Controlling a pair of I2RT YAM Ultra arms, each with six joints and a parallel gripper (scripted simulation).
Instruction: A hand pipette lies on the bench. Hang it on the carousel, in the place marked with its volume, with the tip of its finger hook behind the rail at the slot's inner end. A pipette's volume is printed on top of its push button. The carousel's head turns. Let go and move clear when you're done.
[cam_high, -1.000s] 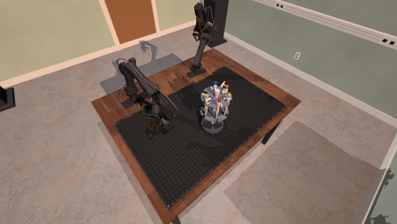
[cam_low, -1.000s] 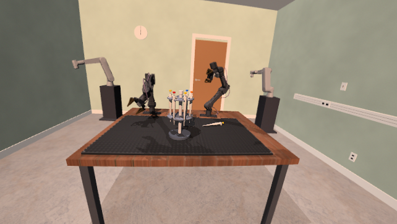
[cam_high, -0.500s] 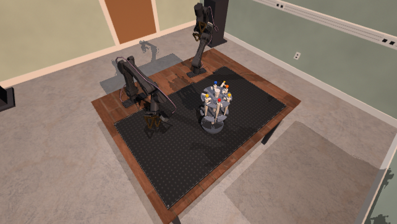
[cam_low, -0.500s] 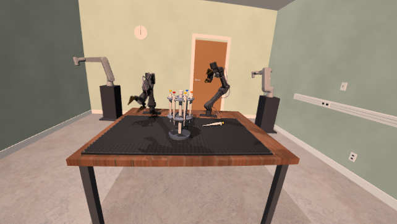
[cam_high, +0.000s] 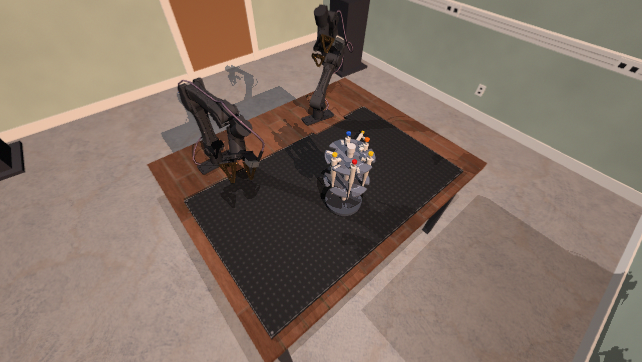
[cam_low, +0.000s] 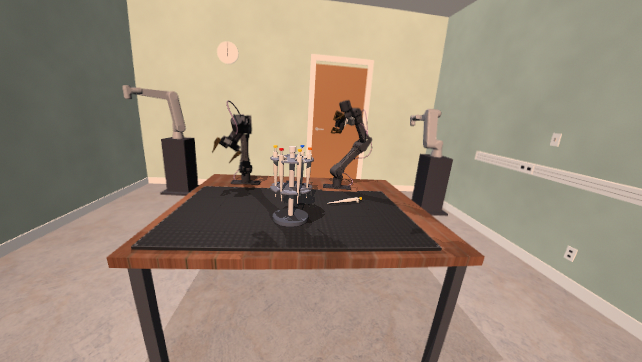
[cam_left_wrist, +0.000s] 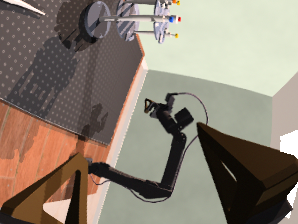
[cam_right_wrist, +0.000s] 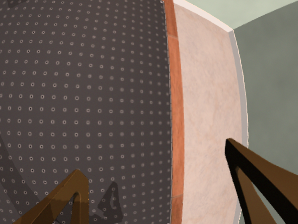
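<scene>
A cream hand pipette (cam_low: 345, 200) with a yellow push button lies on the black mat, to the right of the carousel (cam_low: 291, 182). Its pointed tip shows in the left wrist view (cam_left_wrist: 20, 2). The grey carousel (cam_high: 347, 170) stands mid-mat and holds several pipettes with coloured buttons; it also shows in the left wrist view (cam_left_wrist: 127, 16). My left gripper (cam_low: 337, 124) (cam_high: 317, 59) is open and empty, raised high behind the pipette. My right gripper (cam_low: 223, 146) is open and empty, above the mat's far left part (cam_high: 239, 172). The volume markings are too small to read.
The right wrist view shows open fingers over the dotted mat, the wooden table edge (cam_right_wrist: 174, 96) and the floor beyond. Two pale idle arms on black pedestals (cam_low: 179, 165) stand off the table. A door (cam_low: 340, 115) is behind.
</scene>
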